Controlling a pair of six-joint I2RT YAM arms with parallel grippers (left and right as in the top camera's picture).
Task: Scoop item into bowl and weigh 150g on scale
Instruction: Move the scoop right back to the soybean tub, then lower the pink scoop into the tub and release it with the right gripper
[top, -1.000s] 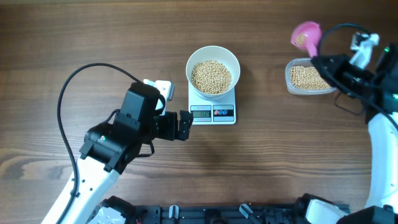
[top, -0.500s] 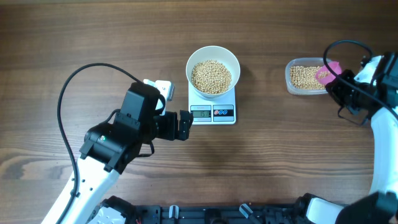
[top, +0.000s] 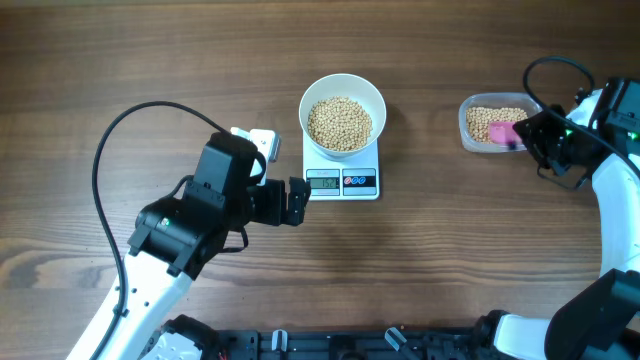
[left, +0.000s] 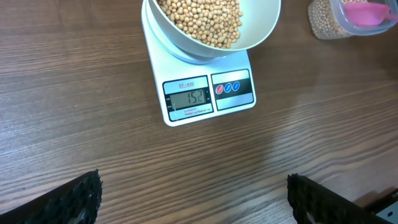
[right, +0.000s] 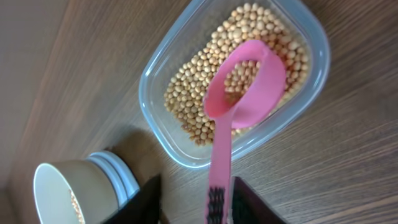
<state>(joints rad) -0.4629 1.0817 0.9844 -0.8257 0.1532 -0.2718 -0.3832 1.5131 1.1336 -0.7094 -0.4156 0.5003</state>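
Observation:
The white bowl (top: 342, 90) holds a pile of beige beans (top: 339, 123) and stands on the white scale (top: 360, 181), whose display (left: 188, 98) is lit. My left gripper (top: 298, 203) hovers open just left of the scale, its fingers (left: 74, 199) wide apart over bare wood. My right gripper (top: 530, 135) is at the clear tub (top: 470, 125). A pink scoop (right: 245, 87) lies on the tub's beans (right: 186, 99). Its handle (right: 217, 186) runs between my right gripper's (right: 198, 202) parted fingers, against the right one and clear of the left one.
The bowl (right: 46, 186) on the scale shows at the right wrist view's lower left. A black cable (top: 110, 150) loops over the table behind the left arm. Dark wood lies between scale and tub.
My right arm has brought the pink scoop down from beyond the tub into the tub, and its jaws have parted from the handle. The left arm has not moved.

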